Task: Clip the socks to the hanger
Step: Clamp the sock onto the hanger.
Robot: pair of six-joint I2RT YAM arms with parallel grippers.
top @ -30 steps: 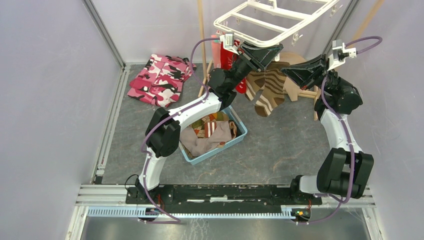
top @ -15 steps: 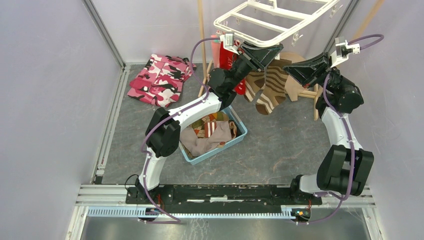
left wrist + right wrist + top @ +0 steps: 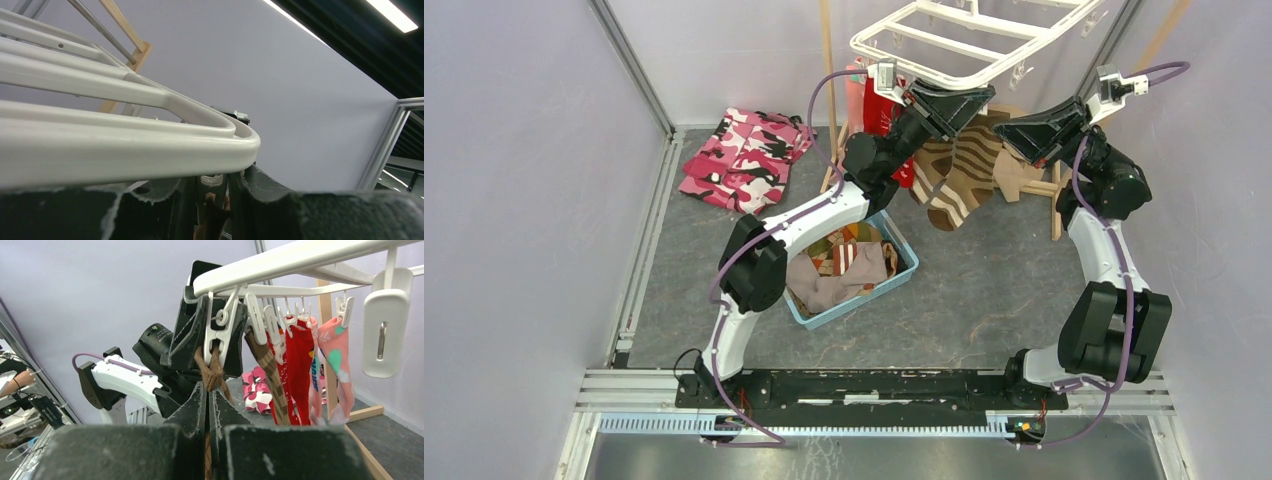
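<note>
Brown striped sock [image 3: 964,172]: its cuff is up at the near corner of the hanger [image 3: 300,257], and the foot hangs free below, well above the table.
Right gripper [image 3: 208,391]: the fingers are pressed fully together on the bunched cuff, tips pointing up just under the clip peg [image 3: 218,335].
Left gripper [image 3: 980,97]: the fingers are partway closed, one on each side of that peg, squeezing it. It has the peg, not the sock.
What has changed: over the last second my right arm has barely moved, turning only slightly at the hanger corner, still holding the sock. The left gripper has kept its place and its squeeze on the peg.
Cuff and peg: in the right wrist view the brown fabric now reaches up between the peg's lower tips. How deep it sits I cannot tell.
Left wrist view: I see only the rim, plus a sliver of peg and brown fabric between my fingers.
Meaning for the task: I judge the feed-in nearly done. Next I would ease the left fingers off so the peg bites, then free the cuff from the right.
Already clipped: another brown sock [image 3: 272,371], red socks [image 3: 300,352] and a salmon-pink sock [image 3: 334,357] hang along the same rim.
Left to do: more fabric lies in the blue basket [image 3: 869,295].
Risk: a shallow cuff may slip out when the right lets go.
</note>
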